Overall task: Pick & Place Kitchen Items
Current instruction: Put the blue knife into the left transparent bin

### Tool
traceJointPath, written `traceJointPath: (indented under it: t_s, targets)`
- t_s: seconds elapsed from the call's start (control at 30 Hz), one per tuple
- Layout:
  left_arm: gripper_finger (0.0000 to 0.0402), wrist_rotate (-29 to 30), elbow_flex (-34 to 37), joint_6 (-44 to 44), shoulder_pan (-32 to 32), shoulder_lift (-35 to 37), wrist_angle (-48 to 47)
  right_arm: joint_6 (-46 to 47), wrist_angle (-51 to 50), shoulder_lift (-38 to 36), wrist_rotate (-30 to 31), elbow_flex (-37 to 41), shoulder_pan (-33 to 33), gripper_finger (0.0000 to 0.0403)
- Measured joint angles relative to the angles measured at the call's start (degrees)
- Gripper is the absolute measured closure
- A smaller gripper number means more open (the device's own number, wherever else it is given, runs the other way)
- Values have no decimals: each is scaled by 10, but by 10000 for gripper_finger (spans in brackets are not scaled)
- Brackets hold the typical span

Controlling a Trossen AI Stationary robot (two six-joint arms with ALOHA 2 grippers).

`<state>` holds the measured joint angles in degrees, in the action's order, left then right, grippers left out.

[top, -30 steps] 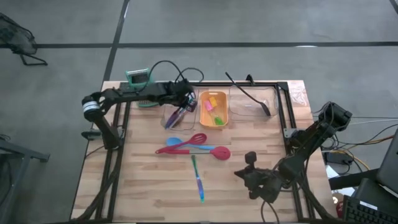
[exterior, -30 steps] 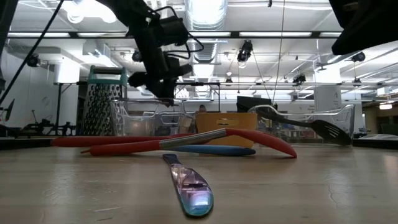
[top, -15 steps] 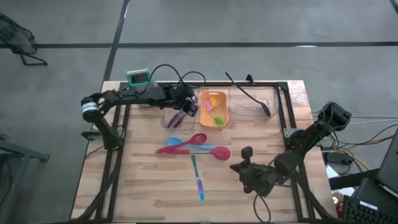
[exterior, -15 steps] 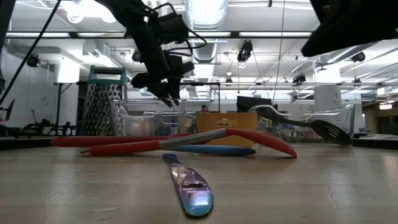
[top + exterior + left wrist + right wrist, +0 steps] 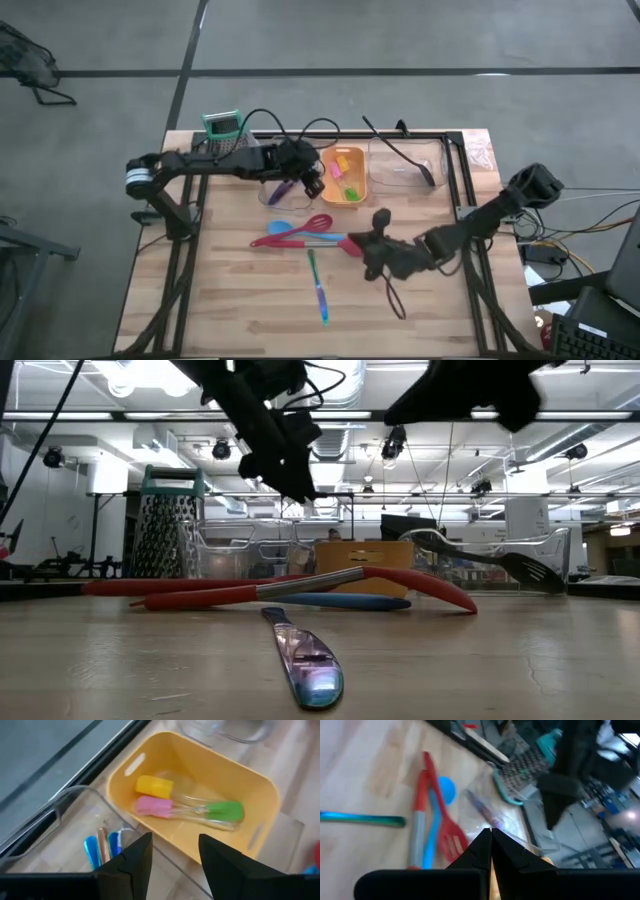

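Note:
My left gripper point(image 5: 175, 862) stands open with nothing between its fingers, above the seam between a clear tray point(image 5: 272, 192) holding purple and blue sticks point(image 5: 281, 190) and the orange tray point(image 5: 250, 785). Yellow point(image 5: 154, 785), pink point(image 5: 154, 806) and green point(image 5: 225, 811) pieces lie in the orange tray. My right gripper point(image 5: 490, 837) is shut and holds nothing. It hangs above the table by the head of the red spatula point(image 5: 355, 246), which lies crossed with a blue one point(image 5: 283, 228). A green-blue stick point(image 5: 318, 285) lies flat near the front. The long black spoon point(image 5: 400, 150) leans in the right clear tray point(image 5: 405, 178).
A teal-topped metal grater point(image 5: 225, 130) stands at the far left, behind the left clear tray. Black frame rails point(image 5: 465, 170) run along the table's far and side edges. Bare wood point(image 5: 230, 290) lies at the front left and front right.
My left gripper has opened above the left clear tray, then moved toward the table's right edge and a little up, ending by the orange tray. My right gripper, still shut, has swung from the front right corner toward the table's middle, to the red spatula's head.

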<state>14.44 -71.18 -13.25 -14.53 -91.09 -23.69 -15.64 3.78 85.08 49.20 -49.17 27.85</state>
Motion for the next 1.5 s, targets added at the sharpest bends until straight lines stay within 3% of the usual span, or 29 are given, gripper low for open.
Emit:
traceJointPath:
  t_s: [0.27,0.63,0.73,0.83,1.1,1.33,1.5]
  targets:
    - [236,1,1,96,47,16,-35,-17,11,-24,0,0,-82,394]
    - [237,0,19,138,127,23,-56,32,-5,-49,-17,0,-149,394]
    - [245,-8,42,135,147,24,-55,84,-55,-52,-29,1,-148,394]
    - [268,-38,71,133,173,24,-30,153,-101,-55,-82,1,-147,394]
    - [391,-95,140,141,249,24,45,284,-122,-47,-172,14,-120,394]
    - [396,-129,191,145,291,23,116,413,-119,-40,-186,21,-57,394]
    - [394,-173,229,141,315,23,203,467,-109,-31,-152,23,-10,394]
